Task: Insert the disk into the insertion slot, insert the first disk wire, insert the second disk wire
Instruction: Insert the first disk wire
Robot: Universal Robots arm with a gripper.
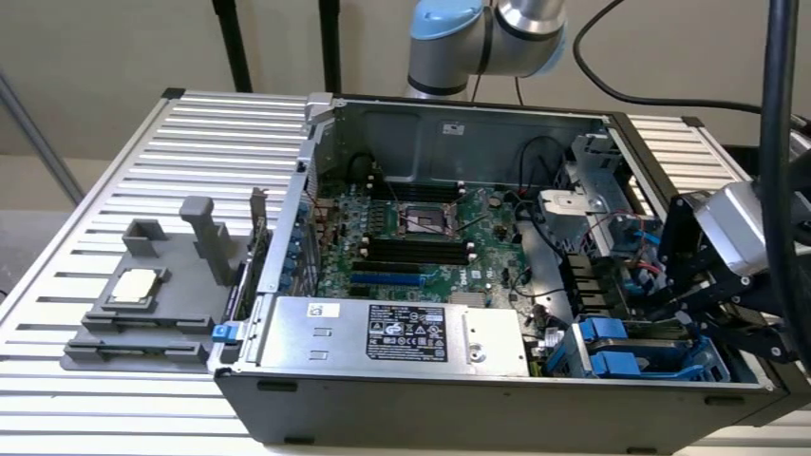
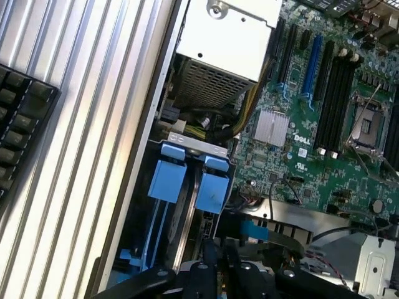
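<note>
One gripper (image 1: 654,308) reaches into the open computer case (image 1: 507,407) at the end nearest the counter's edge on the exterior view's right; in the wrist view the gripper (image 2: 220,256) hangs just above the drive bay. The jaws are nearly closed; whether they are pinching something cannot be told. A light-blue flat cable (image 2: 252,228) runs just beside them. The disk (image 2: 211,190) sits inside the insertion slot (image 2: 194,141), its two bright blue carrier tabs side by side at the slot's mouth; in the exterior view the disk (image 1: 606,334) sits in the corner of the case closest to the counter's near edge. Beside the slot, along the same wall of the case, lies the silver power supply (image 1: 393,332) with a black label. The green motherboard (image 1: 419,237) covers the floor of the case beyond, with a small finned heatsink (image 2: 272,128) near the slot. The case rests on the slatted metal counter (image 1: 114,190). Toward the counter's edge on the exterior view's left, well apart from the slot, a grey fixture (image 1: 140,318) carries a small square silver chip (image 1: 133,285). The arm (image 1: 488,38) rises behind the counter's far edge, its joints grey and blue.
</note>
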